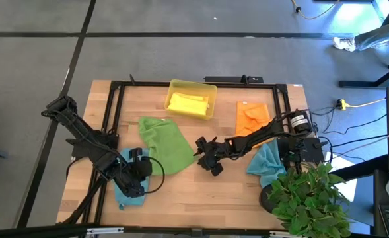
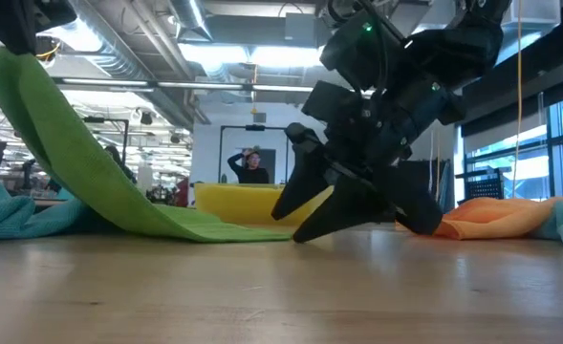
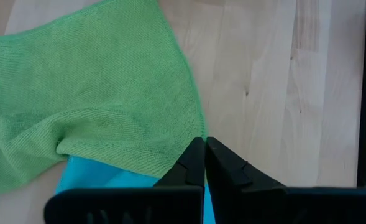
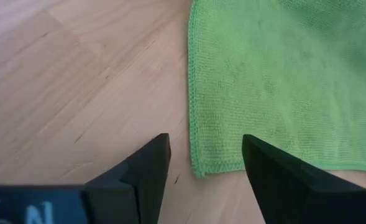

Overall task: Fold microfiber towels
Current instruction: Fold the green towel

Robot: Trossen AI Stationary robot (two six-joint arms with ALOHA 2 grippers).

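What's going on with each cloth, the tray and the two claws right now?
Green towel: spread out, one corner lifted.
Left gripper: shut on that green corner.
Right gripper: open, low over another green corner.
Orange towel: loosely folded, flat.
Yellow towel: folded, in the tray.
Left teal towel: crumpled.
Right teal towel: crumpled.

Left hand [image 3: 205, 163] pinched closed, right hand [image 4: 201, 163] spread, lowered.
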